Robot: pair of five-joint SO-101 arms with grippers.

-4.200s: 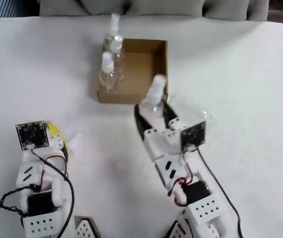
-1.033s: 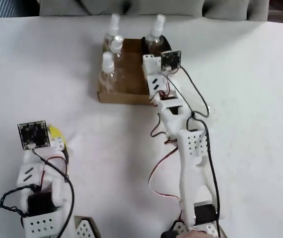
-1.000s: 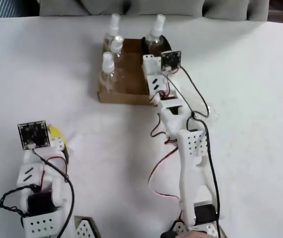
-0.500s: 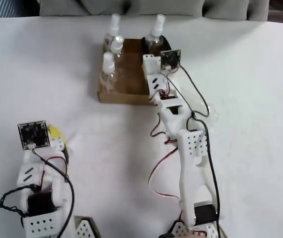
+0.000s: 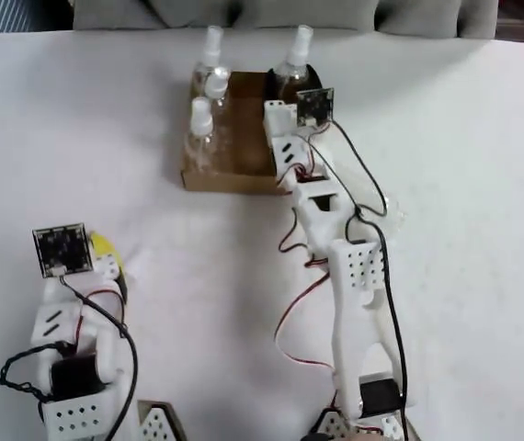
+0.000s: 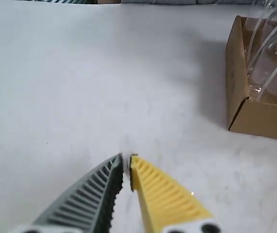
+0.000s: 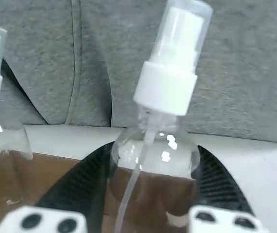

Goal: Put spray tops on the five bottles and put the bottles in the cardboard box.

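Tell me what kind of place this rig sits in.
Likely a living room or lounge, not a lab: grey upholstered couch cushions behind the white table, and a cardboard box of spray bottles.

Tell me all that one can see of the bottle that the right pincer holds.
The bottle is small, round-shouldered and clear, plastic by the look, seemingly empty. A white spray top is on its neck under a clear cap, with a thin tube running down inside. It is nearly upright in the far right corner of the cardboard box. The right pincer grips its two sides with black fingers.
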